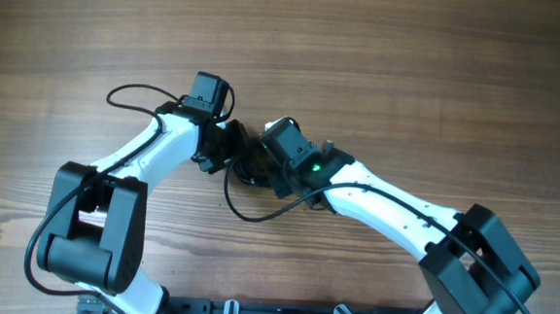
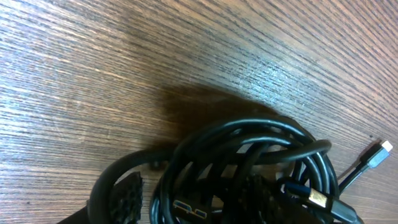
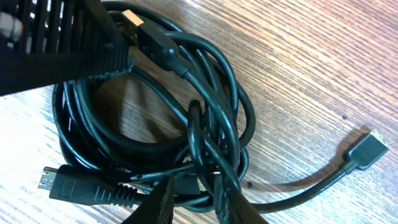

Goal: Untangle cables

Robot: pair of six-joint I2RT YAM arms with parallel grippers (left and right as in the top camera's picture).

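The cables (image 3: 205, 99), bunched at table (image 1: 412, 68) centre, are pinched for loosening by the narrow right gripper (image 3: 199, 202), the left gripper's (image 1: 227, 154) state cannot be told, and a pull apart toward 3 and 9 o'clock seems needed.

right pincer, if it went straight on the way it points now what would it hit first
the cable bundle, almost at once: strands sit inside the right pincer. past the coil only the table shows, but depth is unclear
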